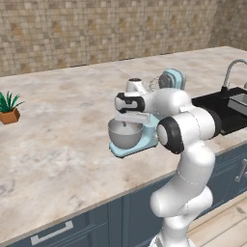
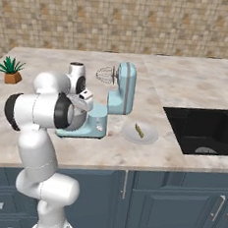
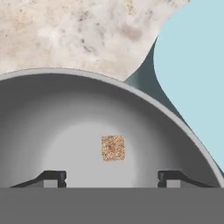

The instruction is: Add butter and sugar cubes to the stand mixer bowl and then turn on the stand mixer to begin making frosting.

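End effector [image 3: 112,178] open over the mixer bowl [image 3: 52,109], a brown sugar cube [image 3: 113,148] lying loose on the bowl's bottom.

The surface [image 1: 58,125] is pale marbled stone over dark blue cabinets [image 2: 176,206], backed by a tan tiled wall [image 2: 144,20], with a black sink [image 2: 203,129] to the right and a small potted plant [image 1: 8,108] far to the left. The pale blue mixer [image 2: 121,89] stands on it with its head tilted up and the whisk [image 2: 106,74] clear of the bowl. The right base view shows a white plate [image 2: 145,138] just beside the mixer's base, carrying the thin yellowish stick of butter [image 2: 139,131]; the arm hides that spot in the left base view. The hand view looks straight into the bowl: the two dark fingertips [image 3: 54,177] stand wide apart, touching nothing, with the cube between them.
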Tool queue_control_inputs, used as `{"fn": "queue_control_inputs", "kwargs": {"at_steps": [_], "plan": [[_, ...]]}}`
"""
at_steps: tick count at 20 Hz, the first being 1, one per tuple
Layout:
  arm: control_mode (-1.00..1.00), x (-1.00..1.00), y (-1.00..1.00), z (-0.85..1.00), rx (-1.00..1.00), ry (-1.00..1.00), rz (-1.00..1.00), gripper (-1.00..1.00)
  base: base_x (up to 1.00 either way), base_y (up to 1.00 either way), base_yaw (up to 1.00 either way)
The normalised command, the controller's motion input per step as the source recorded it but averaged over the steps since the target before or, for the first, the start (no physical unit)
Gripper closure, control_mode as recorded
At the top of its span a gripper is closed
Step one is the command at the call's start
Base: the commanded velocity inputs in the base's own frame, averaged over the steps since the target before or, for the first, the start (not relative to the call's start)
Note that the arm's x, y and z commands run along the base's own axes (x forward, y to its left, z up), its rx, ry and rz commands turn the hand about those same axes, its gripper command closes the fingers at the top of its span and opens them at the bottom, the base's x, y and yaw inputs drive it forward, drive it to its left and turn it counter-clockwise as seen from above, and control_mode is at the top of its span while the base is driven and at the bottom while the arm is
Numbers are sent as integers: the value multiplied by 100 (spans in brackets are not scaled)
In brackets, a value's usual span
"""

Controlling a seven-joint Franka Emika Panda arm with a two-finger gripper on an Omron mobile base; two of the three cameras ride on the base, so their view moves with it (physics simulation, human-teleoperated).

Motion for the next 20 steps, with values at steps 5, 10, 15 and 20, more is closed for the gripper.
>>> {"fn": "queue_control_inputs", "kwargs": {"at_steps": [5,10,15,20], "plan": [[-100,-43,-2,29,-2,-7,0,-100,0,0,0],[-100,-80,-26,44,0,-17,3,-100,0,0,0],[-100,-84,-58,21,0,-18,16,-100,0,0,0],[-100,-66,-69,9,0,-5,28,-100,0,0,0]]}}
